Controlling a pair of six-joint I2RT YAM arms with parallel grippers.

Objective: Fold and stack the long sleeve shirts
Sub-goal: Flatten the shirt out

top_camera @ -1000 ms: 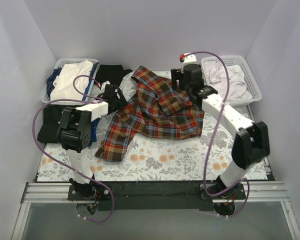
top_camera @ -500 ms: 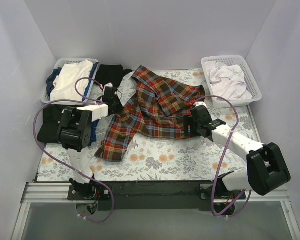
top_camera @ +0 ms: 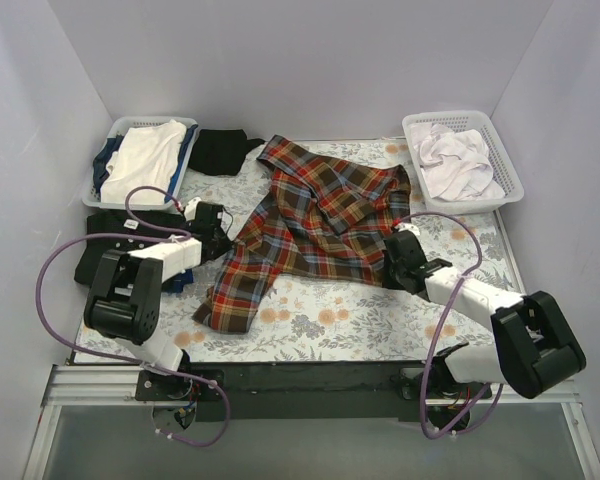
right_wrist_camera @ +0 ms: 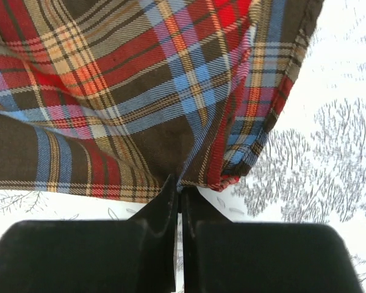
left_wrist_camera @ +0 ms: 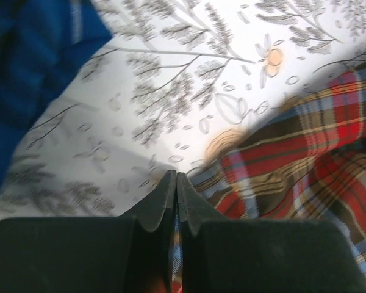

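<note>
- Plaid shirt (top_camera: 315,225) sprawls unfolded in the middle.
- Left gripper (left_wrist_camera: 175,183) is clamped on its edge at nine o'clock.
- Right gripper (right_wrist_camera: 180,186) nips its hem at four o'clock.
- Black shirt (top_camera: 220,152) lies at eleven o'clock.

Lit bright and even from above, shadows soft. Slightly blurred ahead of left fingers (left_wrist_camera: 158,204); sharp just beyond right fingers (right_wrist_camera: 165,204).

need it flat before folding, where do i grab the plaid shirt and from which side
Probably its thin outer edges, low from the near side: the plaid shirt lies rumpled on the table, so only borders offer a lip to pinch. The left gripper is shut on its left edge, the right gripper on the near right hem.
</note>
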